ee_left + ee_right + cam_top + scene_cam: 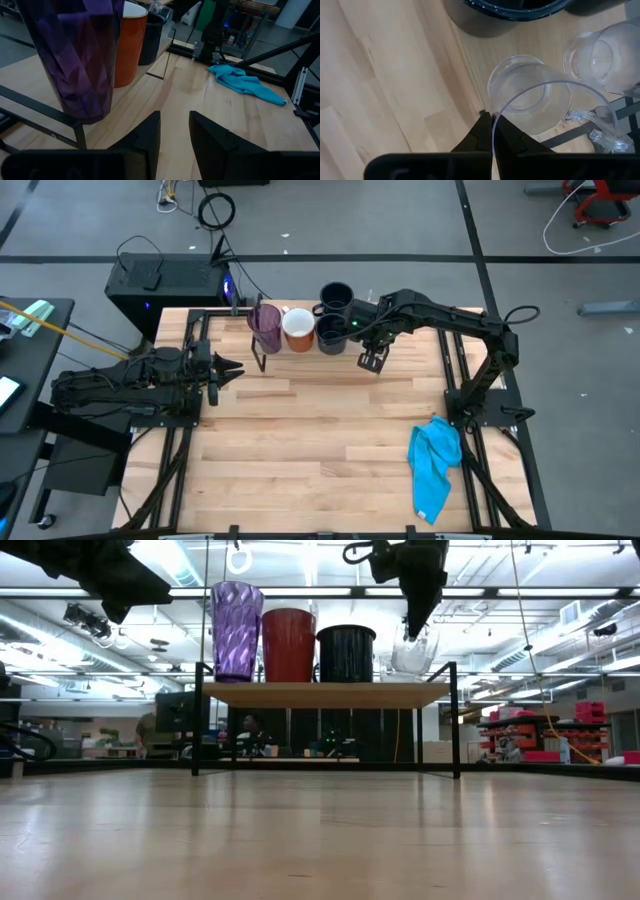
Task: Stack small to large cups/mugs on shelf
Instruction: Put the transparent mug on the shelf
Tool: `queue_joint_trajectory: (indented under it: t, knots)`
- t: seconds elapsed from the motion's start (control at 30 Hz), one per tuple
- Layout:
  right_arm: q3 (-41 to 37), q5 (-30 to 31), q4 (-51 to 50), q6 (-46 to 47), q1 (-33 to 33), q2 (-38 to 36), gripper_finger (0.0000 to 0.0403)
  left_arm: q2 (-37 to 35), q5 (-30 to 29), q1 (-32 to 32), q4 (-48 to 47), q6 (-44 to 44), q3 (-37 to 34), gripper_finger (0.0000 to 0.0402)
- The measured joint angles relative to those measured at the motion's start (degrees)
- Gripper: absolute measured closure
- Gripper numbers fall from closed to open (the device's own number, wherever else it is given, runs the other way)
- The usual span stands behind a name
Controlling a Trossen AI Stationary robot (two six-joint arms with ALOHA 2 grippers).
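Shelf [325,695] stands at the far edge of the desk [320,460], a light-wood board on thin black wire legs. On it, in a row as the low view gives it: purple tumbler [236,630], white-and-orange mug [288,644], dark navy mug [346,653]. High view shows a second navy mug [336,297] behind that row, toward the desk's back edge.

Right gripper [492,131] is over the shelf end beside the front navy mug, reaching in from the right arm's base. Its fingers are pinched together on the rim of a small clear glass [532,97]; the thin glass wall runs between the two dark fingertips. In the low view the glass [414,650] hangs tilted under the gripper, its base at or just above the board; contact is hard to judge through the clear material. A second clear glass [607,57] sits just beside the held one, on the shelf near the navy mug.

Left gripper [174,131] waits high over the desk at the left, pointed toward the shelf's tumbler end, fingers apart with nothing between them.

Bright blue cloth [436,465] lies crumpled on the desk near the right front, well apart from the shelf.
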Motion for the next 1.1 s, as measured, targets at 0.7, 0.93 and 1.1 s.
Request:
queue_joint_trajectory:
  t: [0.7,0.93,1.1]
  knots:
    - [-0.8,-0.2,1.4,-0.9,-0.3,0.0,0.035,0.0,0.0,0.0,-0.5,-0.1,0.0,0.0292]
    - [-0.8,0.0,1.7,-0.9,-0.3,0.0,0.0332,0.0,0.0,0.0,-0.5,-0.1,0.0,0.0292]
    - [-0.9,1.6,1.7,-0.9,-0.2,0.0,0.0331,0.0,0.0,0.0,-0.7,-0.1,0.0,0.0292]
